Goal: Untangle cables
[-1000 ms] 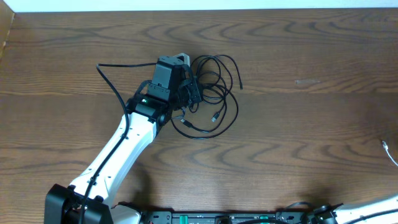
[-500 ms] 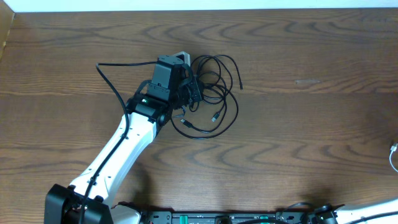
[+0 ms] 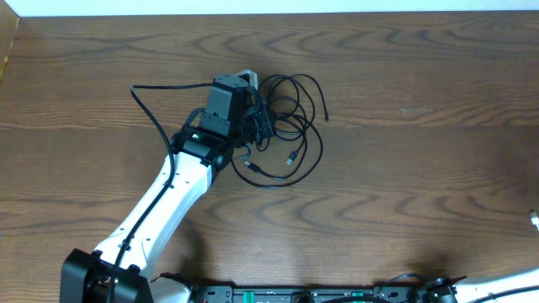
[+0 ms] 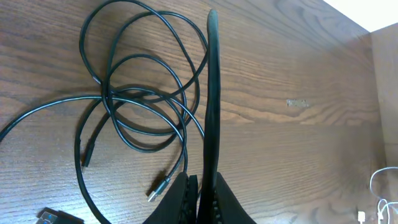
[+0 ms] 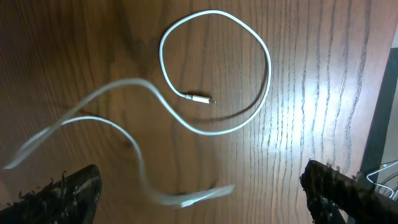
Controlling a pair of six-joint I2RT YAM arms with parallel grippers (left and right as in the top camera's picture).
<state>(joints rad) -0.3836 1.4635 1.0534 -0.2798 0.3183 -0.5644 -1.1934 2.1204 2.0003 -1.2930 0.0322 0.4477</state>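
The black cables (image 3: 286,126) lie as a tangle of loops on the wooden table, left of centre. My left gripper (image 3: 251,118) sits at the tangle's left side. In the left wrist view it (image 4: 202,182) is shut on one black cable (image 4: 212,93), which runs taut straight up from the fingers. Loose black loops (image 4: 143,93) and a silver plug (image 4: 158,188) lie to the left. My right gripper (image 5: 199,199) stands wide open above the white cable (image 5: 214,74). That cable's near part is blurred and touches neither finger. Only its tip (image 3: 535,219) shows in the overhead view.
The thick black wire (image 3: 152,105) of the left arm arcs out to the left of the tangle. The table's right edge (image 5: 373,124) runs close beside the white cable. A raised wooden lip (image 3: 10,42) stands at the far left.
My right gripper has opened and let go of the white cable, whose tip slid toward the right edge in the overhead view. The left arm and the black tangle have not moved.
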